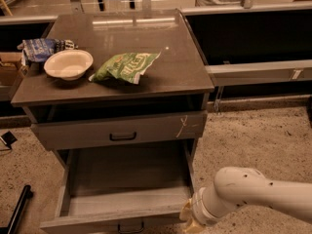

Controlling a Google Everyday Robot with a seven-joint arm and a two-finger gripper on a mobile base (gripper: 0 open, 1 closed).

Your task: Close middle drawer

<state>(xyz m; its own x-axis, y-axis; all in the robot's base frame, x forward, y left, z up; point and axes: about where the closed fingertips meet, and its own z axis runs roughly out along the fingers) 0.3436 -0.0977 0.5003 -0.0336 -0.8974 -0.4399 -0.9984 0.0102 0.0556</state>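
Observation:
The middle drawer (124,179) is a wide grey wood-grain drawer pulled far out of the cabinet, with its deep box empty. Its plain front (97,222) runs along the bottom edge of the view, and a small dark pull handle (130,226) shows there. My gripper (191,223) is at the drawer front's right corner, at the very bottom of the view and mostly in view. The white arm (258,196) reaches in from the right. Above it, the taller-fronted drawer (122,130) with a white scratch mark (183,126) stands slightly out.
On the cabinet top (156,38) lie a white bowl (68,64), a green snack bag (126,66) and a blue bag (41,48). A dark shelf unit with a grey rail (258,71) stands to the right. A black bar (17,209) lies on the speckled floor at left.

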